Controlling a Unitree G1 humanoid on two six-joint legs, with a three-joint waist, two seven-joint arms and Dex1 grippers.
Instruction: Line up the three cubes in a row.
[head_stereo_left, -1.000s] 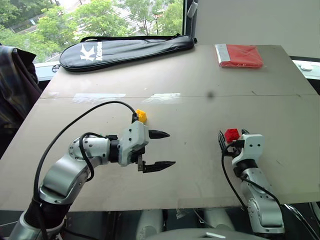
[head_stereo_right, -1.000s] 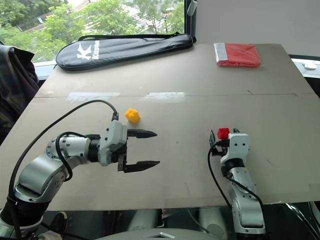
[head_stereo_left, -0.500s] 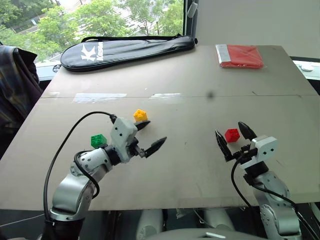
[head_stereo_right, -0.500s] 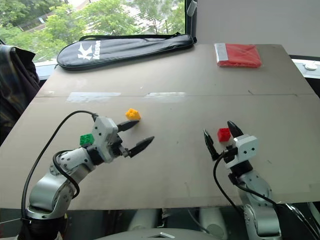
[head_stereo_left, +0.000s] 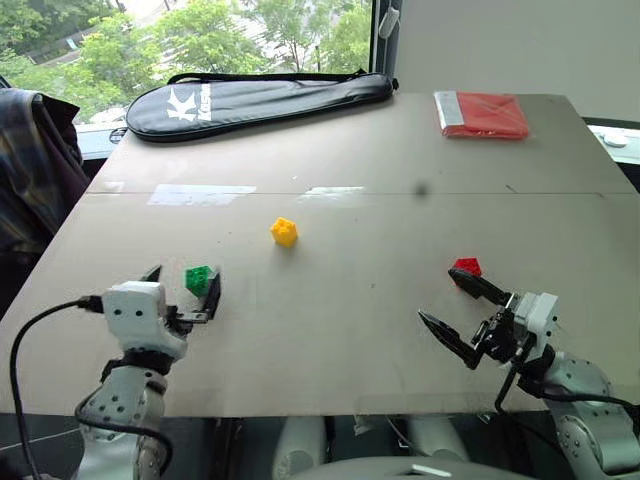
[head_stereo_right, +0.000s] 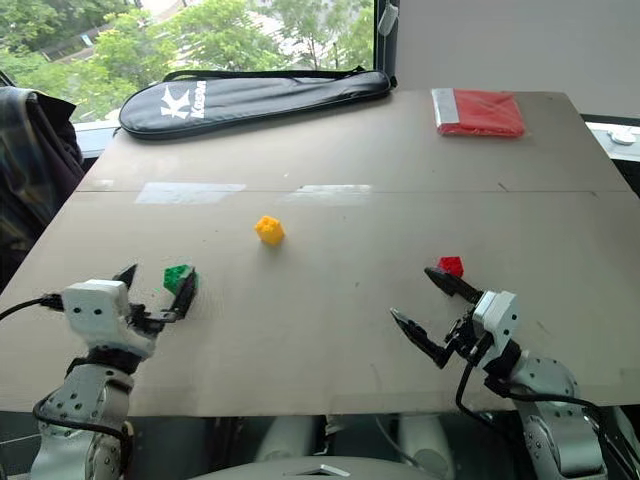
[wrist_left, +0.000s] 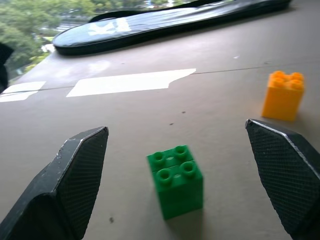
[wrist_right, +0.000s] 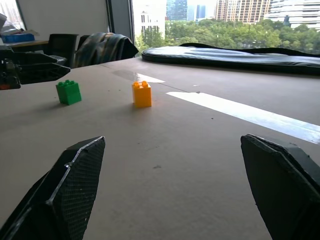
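Bare grey-brown desk (head_stereo_left: 350, 330) between small green (head_stereo_left: 199, 279), yellow (head_stereo_left: 284, 231) and red (head_stereo_left: 466, 266) studded plastic cubes gives passage; black racket bag (head_stereo_left: 260, 98) and flat red cloth packet (head_stereo_left: 482, 113) block far edge.

Three studded plastic cubes rest upright on the bench, well apart. The green cube (head_stereo_left: 199, 279) sits toward the left near edge. The yellow cube (head_stereo_left: 284, 231) sits farther back, near the centre. The red cube (head_stereo_left: 466, 267) sits to the right, partly hidden.
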